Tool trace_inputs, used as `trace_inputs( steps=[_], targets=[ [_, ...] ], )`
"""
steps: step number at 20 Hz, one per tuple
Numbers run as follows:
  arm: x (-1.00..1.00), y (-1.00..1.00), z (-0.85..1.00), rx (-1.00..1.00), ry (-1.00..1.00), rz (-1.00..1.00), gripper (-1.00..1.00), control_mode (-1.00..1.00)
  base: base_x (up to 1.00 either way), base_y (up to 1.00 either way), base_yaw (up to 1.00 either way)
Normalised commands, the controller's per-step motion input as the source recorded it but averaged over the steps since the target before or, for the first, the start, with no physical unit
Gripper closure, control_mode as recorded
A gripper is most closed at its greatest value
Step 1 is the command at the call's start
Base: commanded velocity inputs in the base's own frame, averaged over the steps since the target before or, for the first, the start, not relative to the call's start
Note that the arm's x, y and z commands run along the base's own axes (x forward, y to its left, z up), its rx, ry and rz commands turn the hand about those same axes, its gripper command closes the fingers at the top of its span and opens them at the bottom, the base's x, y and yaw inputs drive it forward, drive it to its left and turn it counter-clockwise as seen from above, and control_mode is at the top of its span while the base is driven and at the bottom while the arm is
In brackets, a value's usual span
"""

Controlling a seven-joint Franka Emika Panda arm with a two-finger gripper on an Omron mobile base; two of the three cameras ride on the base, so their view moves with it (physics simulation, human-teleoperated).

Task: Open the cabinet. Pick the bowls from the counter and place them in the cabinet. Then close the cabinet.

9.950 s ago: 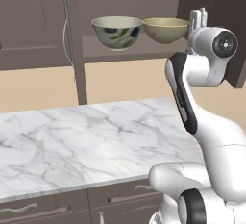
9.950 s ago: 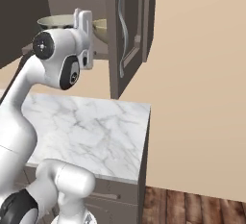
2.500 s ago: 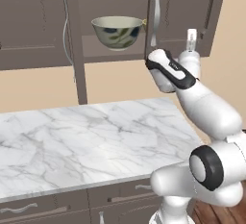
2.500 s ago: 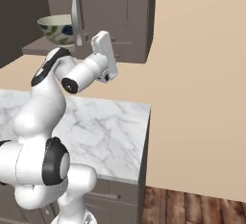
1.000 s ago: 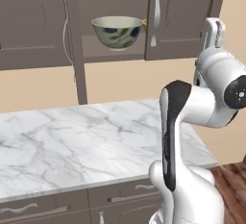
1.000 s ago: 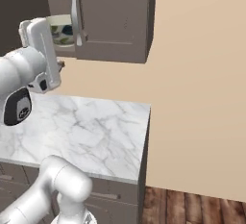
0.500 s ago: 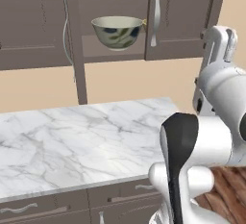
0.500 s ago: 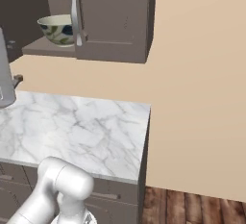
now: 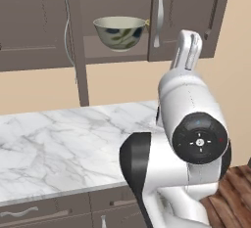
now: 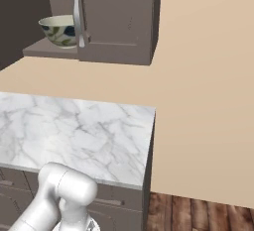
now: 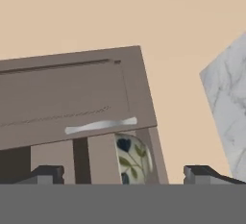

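The cabinet (image 9: 186,11) has its right door shut, with a silver bar handle (image 9: 159,16). Its left door (image 9: 78,46) stands open, edge-on to the left base view. On the shelf sits the grey-cream bowl (image 9: 119,32) with dark leaf marks, also in the right base view as the same bowl (image 10: 59,30). A yellow sliver of the second bowl (image 9: 146,23) peeks past the shut door. The marble counter (image 9: 59,148) carries no bowls. My gripper (image 11: 126,172) is open and holds nothing. It is well back from the cabinet and faces the shut door (image 11: 72,93) and the leaf bowl (image 11: 132,158).
My white arm (image 9: 196,129) bulks large in the foreground of the left base view, over the counter's right end. Low drawers (image 9: 44,215) run under the counter. A bare beige wall (image 10: 198,76) and wood floor (image 10: 198,212) lie past the counter's right edge (image 10: 149,145).
The arm has drawn back from the cabinet and swung close to the left base camera, leaving the right base view's upper part. The right door, open ten seconds ago, has stayed shut this last second.
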Motion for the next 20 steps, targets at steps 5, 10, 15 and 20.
trace_inputs(
  steps=[5, 10, 15, 20],
  targets=[
    [-0.01, 0.63, -0.03, 0.05, 0.00, -0.02, -1.00, -1.00, 0.00, 0.00, 0.00],
    [0.08, 0.66, -0.05, 0.00, 0.00, 0.00, -1.00, -1.00, 0.00, 0.00, 0.00],
    [0.15, 0.66, -0.13, 0.00, 0.00, -0.02, -1.00, -1.00, 0.00, 0.00, 0.00],
    [0.30, 0.73, -0.21, 0.00, 0.00, -0.05, -1.00, -1.00, 0.00, 0.00, 0.00]
  ],
)
